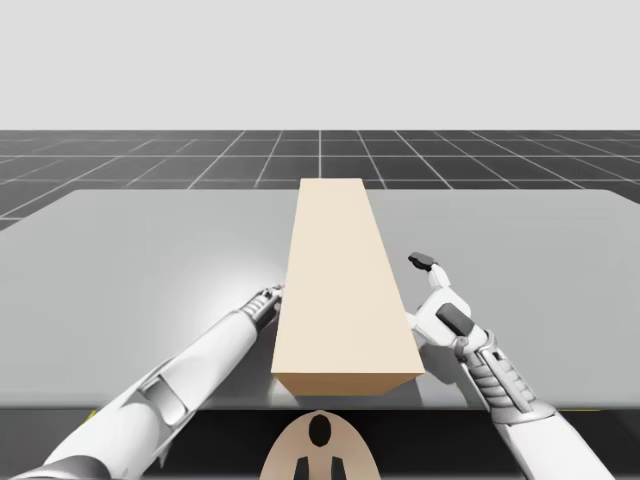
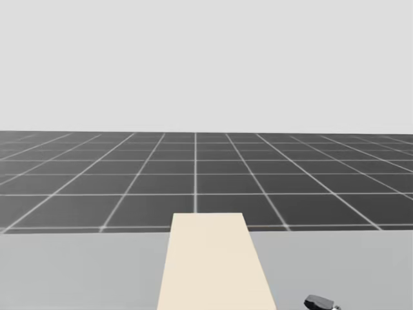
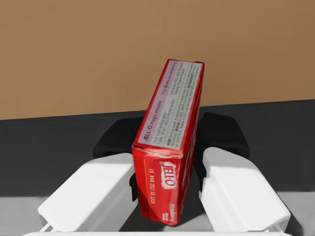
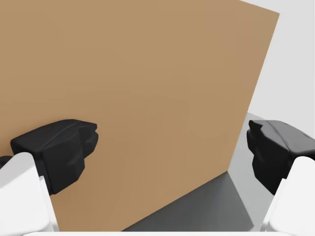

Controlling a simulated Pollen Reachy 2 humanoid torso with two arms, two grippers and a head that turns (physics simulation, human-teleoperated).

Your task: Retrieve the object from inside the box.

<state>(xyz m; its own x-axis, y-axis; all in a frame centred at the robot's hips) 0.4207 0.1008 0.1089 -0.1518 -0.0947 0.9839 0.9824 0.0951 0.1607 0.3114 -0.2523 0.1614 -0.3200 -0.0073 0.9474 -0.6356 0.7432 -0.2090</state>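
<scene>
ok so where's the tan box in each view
High view: tan box down the table's middle, between my arms.
Head view: low centre, on the table.
Left wrist view: brown wall behind the red box in my left gripper.
Right wrist view: brown wall ahead of my right gripper.
Shared landmark: the grey table under it.

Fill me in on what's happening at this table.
My left gripper is shut on a small red box, gripping it from two sides inside the long tan box. My right gripper stands open at the tan box's right side, holding nothing. The tan box lies lengthwise on the grey table.
</scene>
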